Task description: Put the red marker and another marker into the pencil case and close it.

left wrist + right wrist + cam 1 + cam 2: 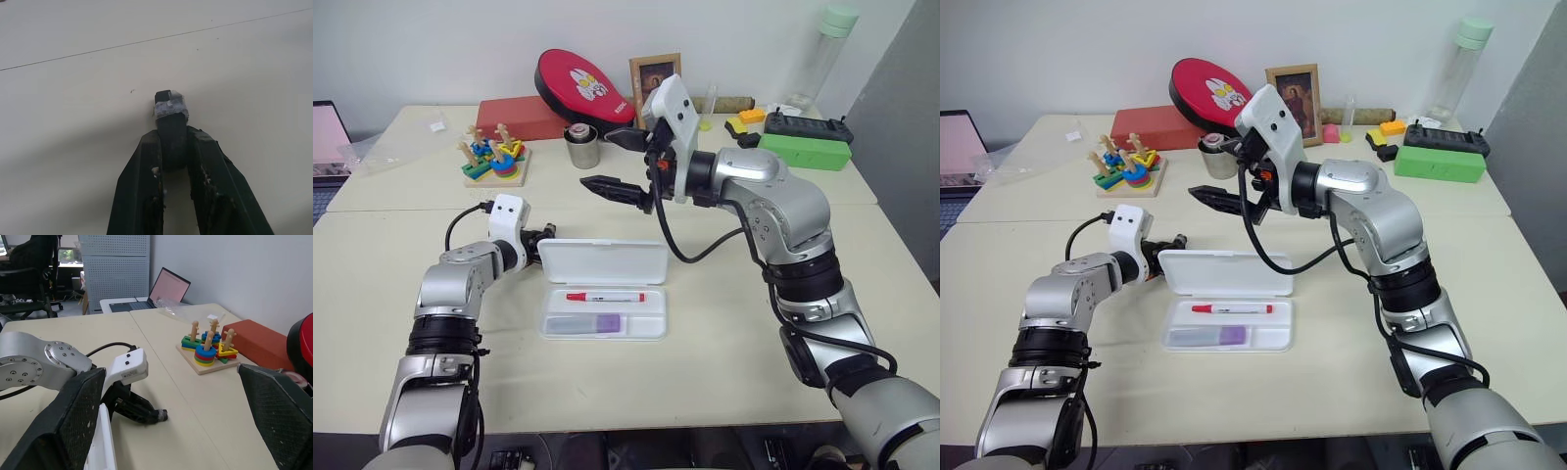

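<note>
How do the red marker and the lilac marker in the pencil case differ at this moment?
The red marker is long and slim, with a white barrel and red cap; the lilac marker is shorter, thicker and pale purple. The red marker lies in the row nearer the raised lid, the lilac marker in the row nearer the robot. Both lie flat, lengthwise, inside the open pencil case.

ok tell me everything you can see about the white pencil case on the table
The pencil case is a flat white plastic rectangular box with rounded corners, hinged along its far long side. It lies open on the cream table, its lid folded back and raised at a slant. In the shallow tray lie the red marker, farther back, and the lilac marker, nearer, both parallel to the long sides. The left gripper, shut, sits just off the lid's left end; whether it touches is unclear.
</note>
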### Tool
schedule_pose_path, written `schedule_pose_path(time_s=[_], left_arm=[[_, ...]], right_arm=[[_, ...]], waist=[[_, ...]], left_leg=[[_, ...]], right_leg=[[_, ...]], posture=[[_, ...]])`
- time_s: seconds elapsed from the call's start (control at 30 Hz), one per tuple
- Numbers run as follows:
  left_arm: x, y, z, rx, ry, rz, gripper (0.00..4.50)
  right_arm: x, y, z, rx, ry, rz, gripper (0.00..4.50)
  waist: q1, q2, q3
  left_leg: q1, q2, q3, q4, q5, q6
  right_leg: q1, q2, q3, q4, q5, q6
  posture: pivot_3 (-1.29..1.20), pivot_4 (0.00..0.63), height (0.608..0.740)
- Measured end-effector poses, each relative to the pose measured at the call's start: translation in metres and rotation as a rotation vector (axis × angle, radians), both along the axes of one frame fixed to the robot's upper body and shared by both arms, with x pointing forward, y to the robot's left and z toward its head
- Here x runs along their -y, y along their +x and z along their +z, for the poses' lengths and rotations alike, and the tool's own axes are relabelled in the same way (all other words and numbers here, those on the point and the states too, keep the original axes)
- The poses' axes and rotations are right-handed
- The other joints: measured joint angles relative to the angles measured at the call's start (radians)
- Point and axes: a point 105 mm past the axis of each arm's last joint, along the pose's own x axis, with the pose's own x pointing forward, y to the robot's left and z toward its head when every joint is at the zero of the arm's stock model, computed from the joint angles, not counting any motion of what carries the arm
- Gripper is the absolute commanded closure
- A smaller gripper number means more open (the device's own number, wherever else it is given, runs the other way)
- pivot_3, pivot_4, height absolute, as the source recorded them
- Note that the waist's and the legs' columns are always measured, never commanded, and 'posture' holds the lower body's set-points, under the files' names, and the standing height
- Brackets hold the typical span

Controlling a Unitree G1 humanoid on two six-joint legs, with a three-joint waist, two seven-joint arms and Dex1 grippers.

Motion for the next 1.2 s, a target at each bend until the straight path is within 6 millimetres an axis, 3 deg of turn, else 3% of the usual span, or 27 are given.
schedule_pose_path(time_s=[0.17, 0.27, 0.37, 0.43, 0.57, 0.63, 0.7, 0.83, 1.03, 1.2], left_arm=[[-0.007, 0.004, 0.002, 0.031, 0.002, 0.037, 4.1], [-0.02, 0.013, 0.026, 0.162, -0.021, 0.111, 4.1], [-0.022, 0.012, 0.097, 0.433, -0.063, 0.063, 4.1], [-0.002, -0.007, 0.141, 0.573, -0.093, -0.11, 4.1], [0.056, -0.053, 0.182, 0.63, -0.03, -0.518, 4.1], [0.085, -0.071, 0.176, 0.566, -0.006, -0.708, 4.1], [0.111, -0.098, 0.15, 0.419, 0.058, -0.937, 4.1], [0.122, -0.123, 0.11, 0.199, 0.123, -1.148, 4.1], [0.127, -0.12, 0.069, 0.087, 0.201, -1.221, 4.1], [0.139, -0.118, 0.019, -0.028, 0.162, -1.242, 4.1]], right_arm=[[0.002, 0.0, -0.002, 0.001, -0.004, 0.004, 0.0], [0.007, 0.001, -0.002, 0.005, -0.013, 0.003, 0.0], [0.028, -0.006, -0.001, -0.008, 0.001, 0.048, 0.0], [0.057, -0.019, 0.004, -0.01, -0.005, 0.091, 0.0], [0.099, -0.046, -0.004, -0.066, -0.039, 0.149, 0.0], [0.106, -0.056, -0.012, -0.094, -0.062, 0.163, 0.0], [0.112, -0.064, -0.022, -0.12, -0.097, 0.155, 0.0], [0.121, -0.07, -0.03, -0.148, -0.119, 0.107, 0.0], [0.122, -0.076, -0.044, -0.157, -0.159, 0.036, 0.0], [0.114, -0.082, -0.067, -0.209, -0.197, 0.022, 0.0]], waist=[[0.0, 0.0, 0.0], [0.002, -0.001, 0.001], [0.008, -0.001, 0.001], [0.017, -0.001, 0.001], [0.025, 0.0, 0.001], [0.022, 0.0, 0.001], [0.011, 0.001, 0.001], [0.004, 0.001, 0.002], [0.016, 0.001, 0.002], [0.024, 0.001, 0.002]], left_leg=[[0.0, 0.0, 0.0, 0.0, 0.0, 0.0], [-0.001, 0.0, -0.001, 0.0, 0.0, 0.0], [-0.003, 0.0, -0.001, 0.0, 0.001, -0.002], [-0.006, 0.0, -0.001, 0.0, 0.001, -0.002], [-0.007, 0.0, 0.001, -0.001, 0.0, 0.0], [-0.006, 0.0, 0.001, -0.001, 0.0, 0.0], [-0.006, 0.0, 0.002, 0.0, -0.001, 0.003], [-0.005, 0.0, 0.002, 0.0, -0.002, 0.003], [-0.004, 0.0, 0.002, 0.001, -0.002, 0.003], [-0.006, 0.0, 0.002, 0.001, -0.002, 0.003]], right_leg=[[0.0, 0.0, 0.0, 0.001, 0.0, 0.0], [-0.001, 0.0, -0.001, 0.001, 0.0, 0.0], [0.0, 0.0, -0.001, -0.003, 0.0, 0.0], [0.0, -0.001, -0.002, -0.009, 0.0, 0.0], [0.001, -0.001, -0.003, -0.013, 0.0, 0.0], [0.001, -0.001, -0.003, -0.011, 0.0, 0.0], [0.001, -0.001, -0.002, -0.01, 0.0, 0.0], [0.0, -0.001, -0.001, -0.007, 0.0, 0.0], [0.002, -0.001, -0.002, -0.008, 0.0, 0.0], [0.001, -0.001, -0.002, -0.009, 0.0, 0.0]], posture=[[0.0, 0.15, 0.74], [0.0, 0.15, 0.74], [0.0, 0.15, 0.74], [0.0, 0.15, 0.74], [0.0, 0.15, 0.74], [0.0, 0.15, 0.74], [0.0, 0.15, 0.74], [0.0, 0.15, 0.74], [0.0, 0.15, 0.74], [0.0, 0.15, 0.74]])
